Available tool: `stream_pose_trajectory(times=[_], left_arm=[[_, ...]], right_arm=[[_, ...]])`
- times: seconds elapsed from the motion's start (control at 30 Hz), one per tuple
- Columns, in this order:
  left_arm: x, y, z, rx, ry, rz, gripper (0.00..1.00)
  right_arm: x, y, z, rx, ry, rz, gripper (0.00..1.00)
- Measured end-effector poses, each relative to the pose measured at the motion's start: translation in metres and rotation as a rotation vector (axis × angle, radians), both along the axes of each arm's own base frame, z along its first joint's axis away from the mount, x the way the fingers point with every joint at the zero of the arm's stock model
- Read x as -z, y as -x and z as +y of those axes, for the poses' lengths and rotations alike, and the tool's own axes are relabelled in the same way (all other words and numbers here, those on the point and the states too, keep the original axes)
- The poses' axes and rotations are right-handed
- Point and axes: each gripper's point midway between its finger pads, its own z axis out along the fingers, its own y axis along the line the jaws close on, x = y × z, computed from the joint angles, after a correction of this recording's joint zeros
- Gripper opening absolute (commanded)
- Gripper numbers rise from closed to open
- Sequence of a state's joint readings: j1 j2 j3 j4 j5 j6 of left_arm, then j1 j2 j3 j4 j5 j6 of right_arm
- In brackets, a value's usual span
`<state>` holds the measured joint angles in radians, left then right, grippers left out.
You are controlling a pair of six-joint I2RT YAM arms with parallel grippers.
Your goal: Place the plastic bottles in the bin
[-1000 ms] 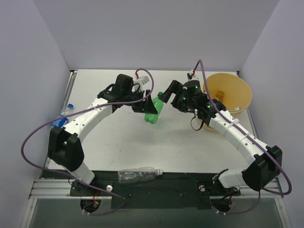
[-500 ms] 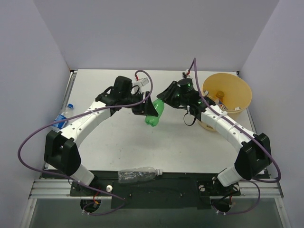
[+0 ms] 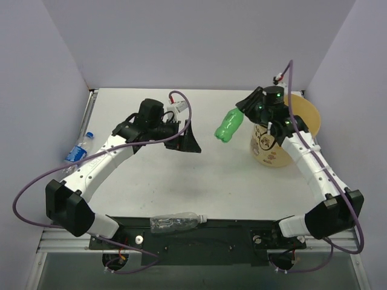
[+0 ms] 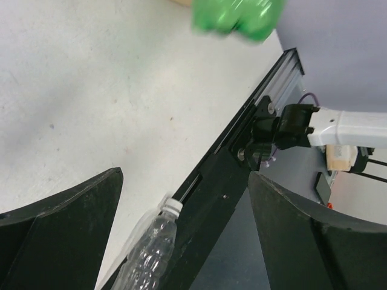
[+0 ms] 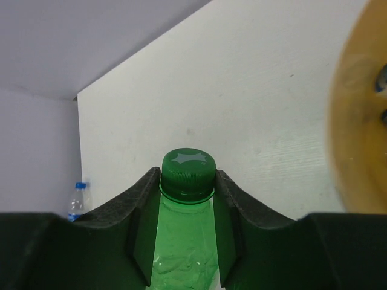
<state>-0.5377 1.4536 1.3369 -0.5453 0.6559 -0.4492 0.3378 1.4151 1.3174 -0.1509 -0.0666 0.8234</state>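
My right gripper (image 3: 243, 110) is shut on the neck of a green plastic bottle (image 3: 230, 125), holding it in the air just left of the tan bin (image 3: 307, 116). In the right wrist view the fingers (image 5: 140, 211) clamp the green bottle (image 5: 184, 248) just below its cap, with the bin (image 5: 363, 121) blurred at the right. My left gripper (image 3: 188, 138) stands open and holds nothing, left of the green bottle (image 4: 239, 15). A clear bottle (image 3: 175, 222) lies at the table's near edge; the left wrist view shows this clear bottle (image 4: 148, 254) below the left gripper (image 4: 187, 232).
A blue-labelled bottle (image 3: 78, 150) lies at the table's left edge; the right wrist view catches this blue-labelled bottle (image 5: 75, 202) too. The bin's printed wall (image 3: 266, 148) faces the front. A black rail (image 4: 230, 175) runs along the near edge, beside the right arm's base (image 4: 338, 130).
The left gripper let go of the green bottle and opened wide. The right gripper shut on the bottle's neck and carried it right and up, toward the bin.
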Motion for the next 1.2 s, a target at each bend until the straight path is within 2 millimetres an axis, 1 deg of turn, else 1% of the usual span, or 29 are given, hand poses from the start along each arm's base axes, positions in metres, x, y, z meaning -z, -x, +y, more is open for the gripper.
stream_pose_trajectory(times=[0.07, 0.13, 0.2, 0.23, 0.27, 0.33, 0.4, 0.43, 0.47, 0.5, 0.57, 0.63, 0.67, 0.7, 0.77, 0.8, 0.9, 1.0, 1.07, 1.2], left_arm=[[0.007, 0.007, 0.004, 0.0, -0.039, -0.008, 0.96], [0.019, 0.02, 0.007, 0.011, -0.096, -0.004, 0.96], [0.032, 0.038, 0.006, 0.041, -0.157, -0.005, 0.96], [0.038, 0.05, 0.003, 0.069, -0.191, -0.008, 0.96], [0.043, 0.061, 0.001, 0.097, -0.223, -0.013, 0.96], [0.053, 0.083, -0.005, 0.157, -0.279, -0.029, 0.95], [0.064, 0.1, -0.007, 0.204, -0.328, -0.042, 0.94], [0.068, 0.105, -0.007, 0.219, -0.346, -0.049, 0.94], [0.073, 0.111, -0.007, 0.234, -0.368, -0.053, 0.94], [0.077, 0.116, -0.007, 0.248, -0.39, -0.059, 0.94], [0.084, 0.124, -0.008, 0.277, -0.431, -0.076, 0.94], [0.095, 0.134, -0.011, 0.324, -0.487, -0.09, 0.93], [0.103, 0.14, -0.014, 0.356, -0.528, -0.099, 0.92], [0.108, 0.144, -0.016, 0.377, -0.554, -0.105, 0.89], [0.123, 0.152, -0.021, 0.432, -0.626, -0.121, 0.85], [0.131, 0.156, -0.022, 0.459, -0.664, -0.13, 0.84], [0.154, 0.165, -0.02, 0.531, -0.775, -0.153, 0.82], [0.171, 0.171, -0.013, 0.582, -0.875, -0.176, 0.8], [0.178, 0.173, -0.008, 0.605, -0.925, -0.192, 0.75], [0.187, 0.173, -0.005, 0.629, -0.974, -0.212, 0.74]], right_arm=[[-0.018, 0.002, -0.034, 0.074, 0.038, -0.038, 0.0], [-0.041, 0.006, -0.07, 0.16, 0.073, -0.092, 0.0], [-0.065, 0.012, -0.108, 0.257, 0.1, -0.147, 0.0], [-0.072, 0.015, -0.123, 0.296, 0.105, -0.163, 0.0], [-0.08, 0.02, -0.145, 0.354, 0.11, -0.18, 0.0], [-0.087, 0.025, -0.182, 0.457, 0.123, -0.193, 0.0], [-0.085, 0.028, -0.21, 0.535, 0.136, -0.183, 0.0], [-0.082, 0.028, -0.217, 0.555, 0.141, -0.172, 0.06], [-0.078, 0.027, -0.223, 0.572, 0.146, -0.159, 0.17], [-0.074, 0.025, -0.229, 0.588, 0.152, -0.145, 0.45], [-0.063, 0.021, -0.237, 0.614, 0.173, -0.112, 0.68], [-0.05, 0.018, -0.244, 0.635, 0.197, -0.074, 0.72], [-0.044, 0.018, -0.246, 0.643, 0.21, -0.053, 0.73], [-0.04, 0.018, -0.248, 0.646, 0.218, -0.038, 0.73], [-0.036, 0.02, -0.249, 0.649, 0.228, -0.02, 0.73], [-0.037, 0.021, -0.249, 0.65, 0.229, -0.021, 0.73], [-0.045, 0.026, -0.248, 0.651, 0.228, -0.043, 0.73], [-0.055, 0.037, -0.247, 0.652, 0.226, -0.075, 0.73], [-0.064, 0.044, -0.246, 0.653, 0.224, -0.1, 0.73], [-0.078, 0.055, -0.243, 0.651, 0.212, -0.144, 0.73]])
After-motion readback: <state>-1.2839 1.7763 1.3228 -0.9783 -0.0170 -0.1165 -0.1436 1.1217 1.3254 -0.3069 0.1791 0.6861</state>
